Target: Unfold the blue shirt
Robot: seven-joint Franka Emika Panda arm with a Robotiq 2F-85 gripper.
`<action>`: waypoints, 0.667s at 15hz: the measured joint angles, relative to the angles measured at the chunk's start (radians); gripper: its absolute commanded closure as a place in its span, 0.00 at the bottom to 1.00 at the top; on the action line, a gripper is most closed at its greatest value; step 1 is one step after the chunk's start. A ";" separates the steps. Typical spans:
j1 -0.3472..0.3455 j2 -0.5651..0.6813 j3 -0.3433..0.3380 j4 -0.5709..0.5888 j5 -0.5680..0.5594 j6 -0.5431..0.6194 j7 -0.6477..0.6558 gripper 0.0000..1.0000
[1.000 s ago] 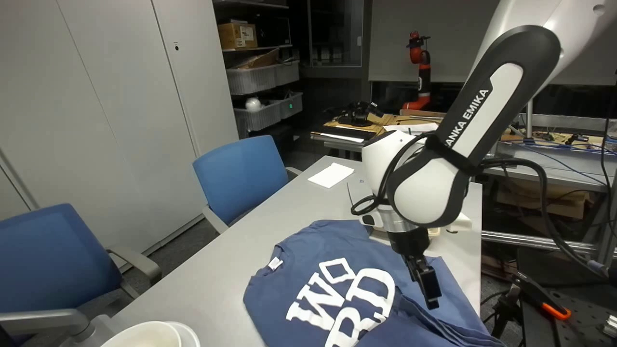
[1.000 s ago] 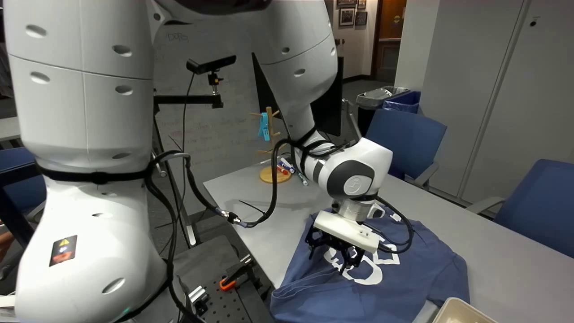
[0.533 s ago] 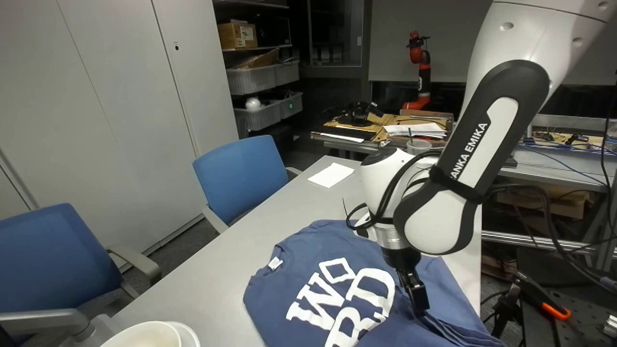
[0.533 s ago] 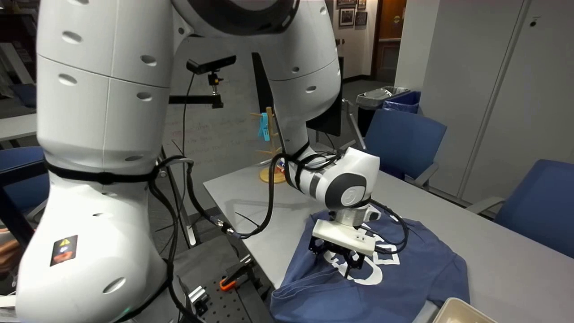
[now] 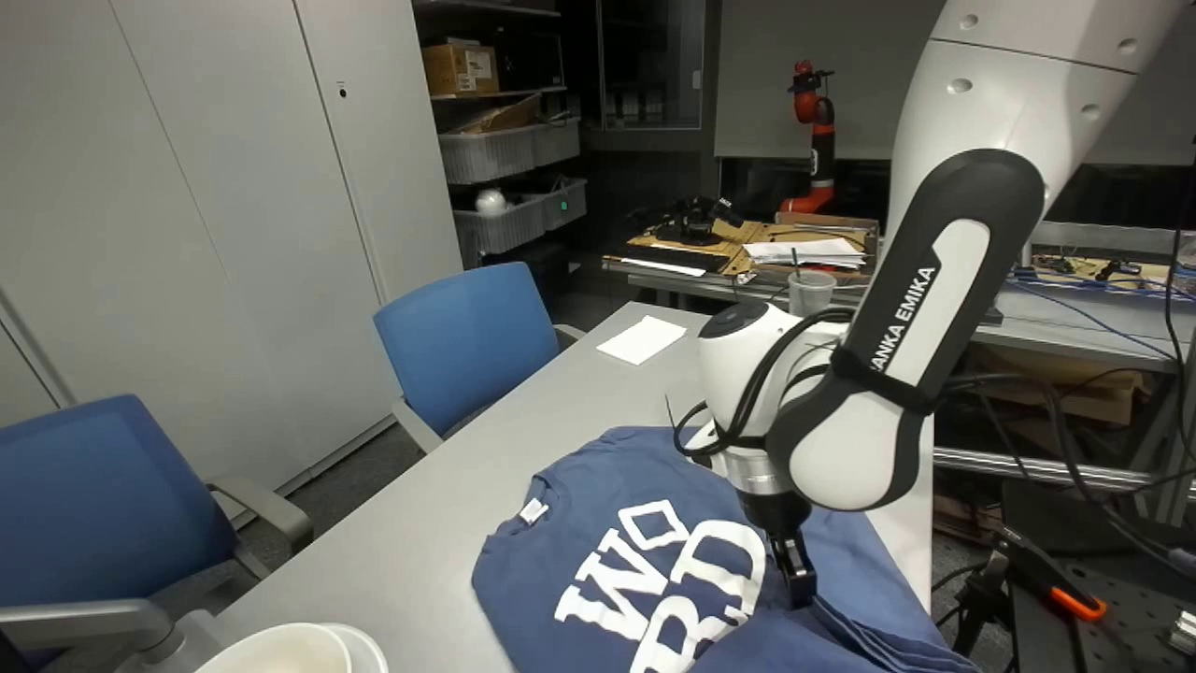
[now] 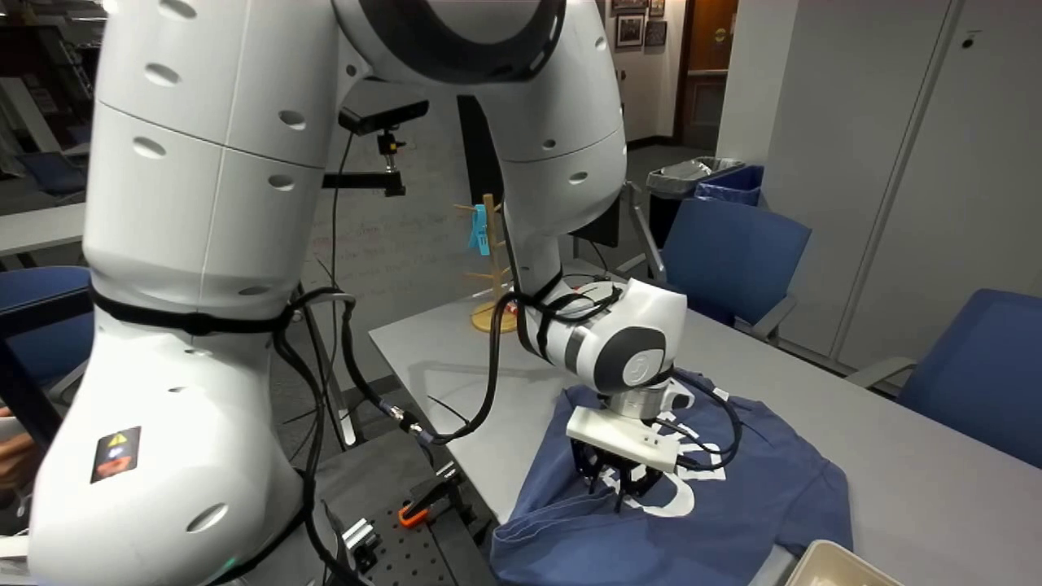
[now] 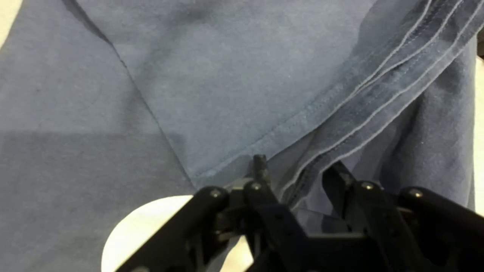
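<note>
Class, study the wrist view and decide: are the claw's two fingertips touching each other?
No: the claw has its fingertips apart, with cloth of the blue shirt visible between them.

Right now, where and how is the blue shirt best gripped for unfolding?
Probably by the layered hem, from above, the open gripper straddling it. In the wrist view the hem's stitched edges form a narrow diagonal band between the parted jaws, while much of the blue shirt lies flat, offering little to pinch.
</note>
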 measured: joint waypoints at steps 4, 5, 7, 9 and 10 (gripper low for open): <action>0.000 0.006 0.001 0.008 0.000 0.000 0.022 1.00; 0.000 0.006 0.003 0.011 0.000 0.000 0.028 1.00; 0.001 0.001 0.017 0.017 0.000 0.000 0.034 0.99; 0.003 -0.017 0.055 0.020 0.000 0.000 0.034 0.99; 0.005 -0.031 0.084 0.020 0.000 -0.001 0.034 0.99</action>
